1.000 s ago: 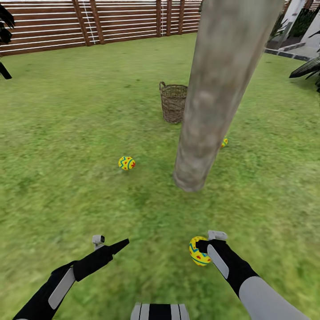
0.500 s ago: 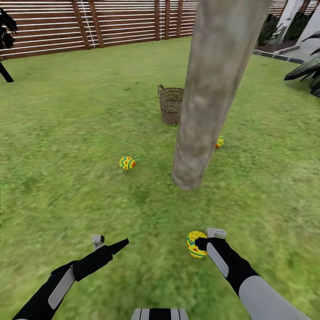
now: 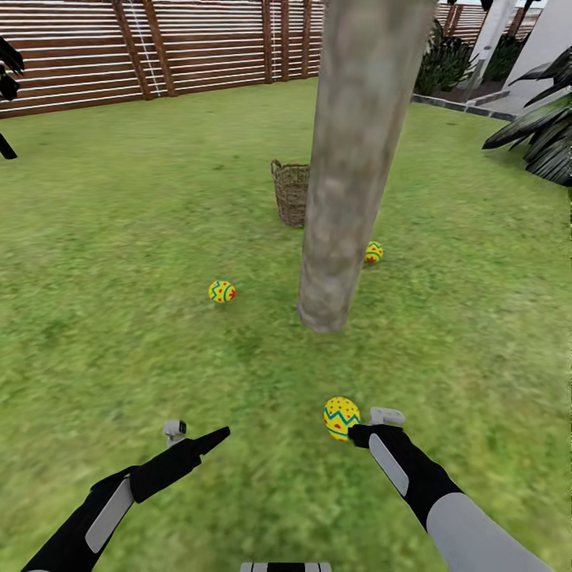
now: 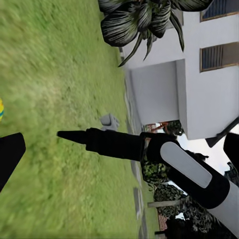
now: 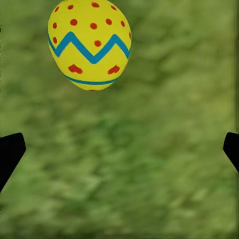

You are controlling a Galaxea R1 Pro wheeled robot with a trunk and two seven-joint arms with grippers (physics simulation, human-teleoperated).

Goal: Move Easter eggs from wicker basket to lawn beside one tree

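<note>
The tree (image 3: 334,183) rises from the lawn (image 3: 119,238) with its foot just ahead of me. The wicker basket (image 3: 290,191) stands behind the trunk, partly hidden; I cannot see inside it. One Easter egg (image 3: 222,291) lies on the grass left of the trunk and another (image 3: 372,253) right of it. The third egg (image 3: 342,418) (image 5: 89,45) sits just beyond my right gripper (image 3: 355,434) (image 5: 119,149), which is open, with its fingertips (image 5: 10,152) wide apart and off the egg. My left gripper (image 3: 222,434) hovers low over the grass, open and empty.
A brown slat fence (image 3: 159,48) closes the far side of the garden. Dark palm fronds (image 3: 532,135) and a paved edge (image 3: 461,107) lie at the far right, beside a white house wall (image 4: 199,89). Open grass surrounds the trunk.
My right gripper has opened and the egg it held now sits free just past its fingertips. The camera has shifted, so the trunk and basket appear further left.
</note>
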